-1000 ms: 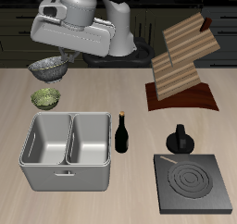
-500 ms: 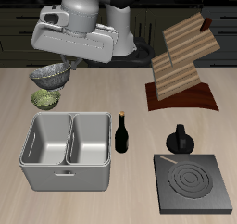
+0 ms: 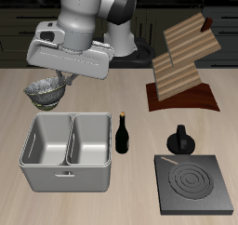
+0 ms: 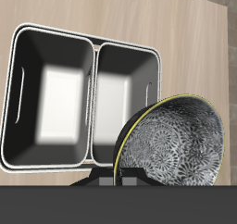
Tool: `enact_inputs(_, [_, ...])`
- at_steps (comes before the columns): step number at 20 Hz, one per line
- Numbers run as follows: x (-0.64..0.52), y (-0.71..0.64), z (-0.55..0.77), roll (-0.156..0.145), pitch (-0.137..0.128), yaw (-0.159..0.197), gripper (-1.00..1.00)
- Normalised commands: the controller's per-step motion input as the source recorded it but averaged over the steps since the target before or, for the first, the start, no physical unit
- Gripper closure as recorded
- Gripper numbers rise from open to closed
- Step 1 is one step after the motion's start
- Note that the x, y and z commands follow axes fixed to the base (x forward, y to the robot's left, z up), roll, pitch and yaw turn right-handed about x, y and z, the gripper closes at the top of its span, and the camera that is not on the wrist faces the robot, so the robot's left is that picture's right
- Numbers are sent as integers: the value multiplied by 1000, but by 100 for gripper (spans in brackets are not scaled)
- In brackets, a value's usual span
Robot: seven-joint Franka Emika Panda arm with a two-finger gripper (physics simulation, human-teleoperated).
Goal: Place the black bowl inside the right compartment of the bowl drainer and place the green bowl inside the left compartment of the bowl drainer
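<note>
My gripper (image 3: pixel 56 80) is shut on the rim of the black bowl (image 3: pixel 45 92). It holds the bowl tilted in the air, just behind the back edge of the bowl drainer (image 3: pixel 65 178). In the wrist view the black bowl (image 4: pixel 178 141) shows its pale speckled inside close to the camera. Beyond it lies the bowl drainer (image 4: pixel 93 93), with both basins empty. The green bowl is hidden behind the held black bowl in the exterior view and does not show in the wrist view.
A dark bottle (image 3: pixel 122 134) stands right beside the drainer. Past the bottle are a black stove knob (image 3: pixel 178 140) and a dark stove plate (image 3: pixel 193 184) near the front edge. A wooden rack (image 3: pixel 181 66) stands farther back.
The gripper has carried the black bowl down and towards the table's front edge. The bowl now covers the spot where the green bowl showed.
</note>
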Motion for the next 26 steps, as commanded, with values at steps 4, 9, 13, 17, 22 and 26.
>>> enact_inputs(4, [226, -62, -161, -17, 13, 6, 100])
enact_inputs(9, [182, 161, -335, 21, 36, 35, 100])
enact_inputs(13, [54, 215, -377, 41, 47, 13, 100])
enact_inputs(17, [17, 16, -361, 6, 45, -13, 100])
enact_inputs(22, [-50, -114, -262, -46, 43, -6, 100])
enact_inputs(26, [-64, -115, -154, -32, 40, -30, -100])
